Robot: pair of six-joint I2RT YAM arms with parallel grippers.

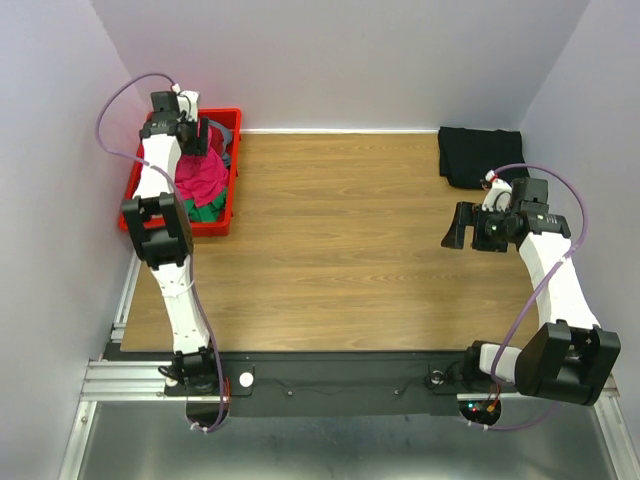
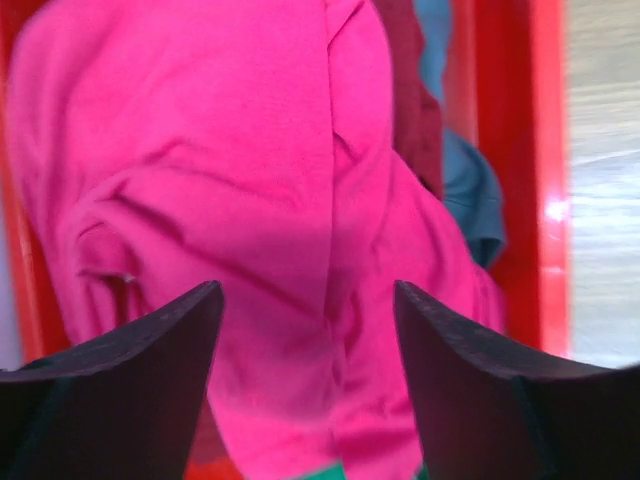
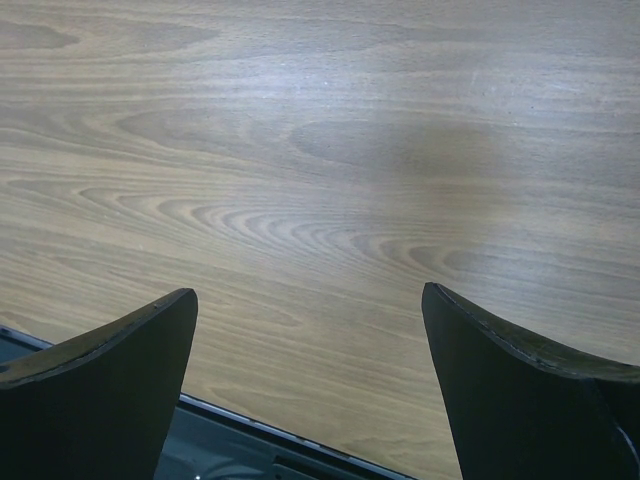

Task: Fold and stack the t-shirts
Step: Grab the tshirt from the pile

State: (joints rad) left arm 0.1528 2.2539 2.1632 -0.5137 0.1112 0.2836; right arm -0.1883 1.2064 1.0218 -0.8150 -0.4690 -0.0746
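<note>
Both wide: left hand (image 2: 307,292) over pink t-shirt (image 2: 220,150) (in red bin (image 2: 545,150)), right hand (image 3: 310,297) above table (image 3: 320,150).

Top camera: fixed high at the near side, looking down over the whole worktop (image 1: 340,250). Left wrist camera: very close, facing down between its own jaws into the red bin (image 1: 236,170), pink t-shirt (image 2: 230,150) filling frame; top view shares both. Right wrist camera: low over bare wood, 1 worktop edge along the bottom.
</note>
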